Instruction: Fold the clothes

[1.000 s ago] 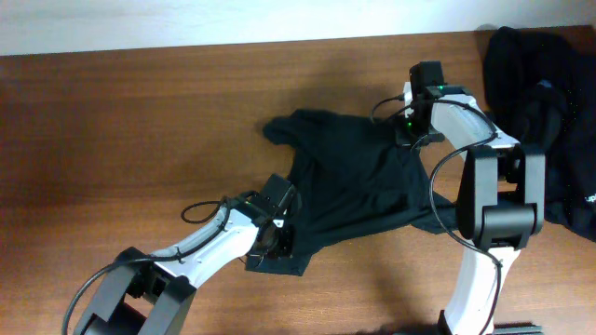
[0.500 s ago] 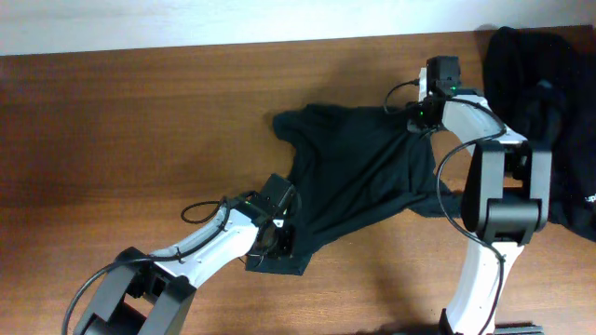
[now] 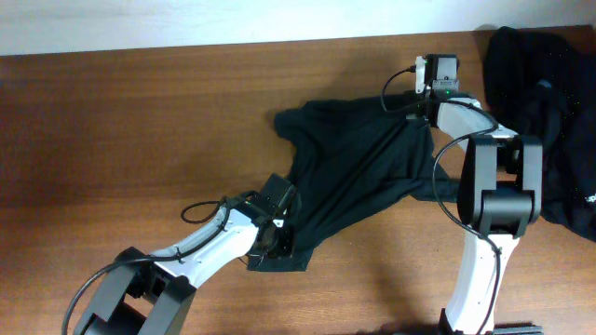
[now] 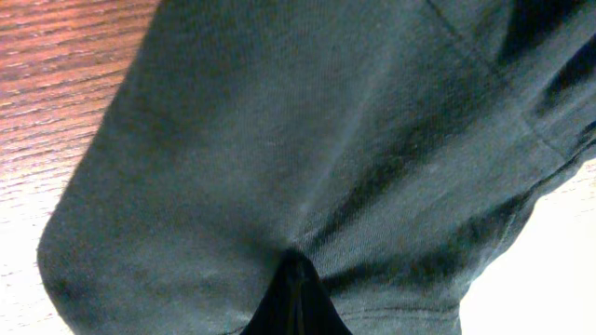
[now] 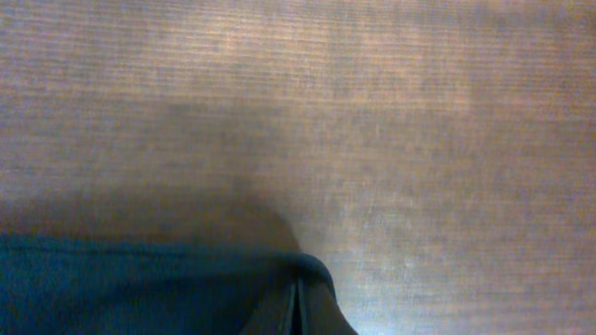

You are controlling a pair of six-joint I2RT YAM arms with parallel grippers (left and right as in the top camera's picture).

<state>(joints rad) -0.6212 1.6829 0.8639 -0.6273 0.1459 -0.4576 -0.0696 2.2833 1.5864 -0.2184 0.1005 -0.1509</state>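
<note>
Brown wood table [image 3: 112, 121], pale wall [image 3: 186, 19] along far edge. Left claw [image 4: 296, 296] pinched shut on near hem corner of T-shirt [image 3: 358, 172]. Shirt lies mid-table: plain black, soft, rumpled, diagonal creases stretched between both claws (one sleeve pokes out far-left). Right claw [image 5: 298, 312] clamped on shirt's far right edge. Black clothes pile [image 3: 545, 112] heaped at table's right end, small white mark [image 3: 589, 197] on it.
</note>
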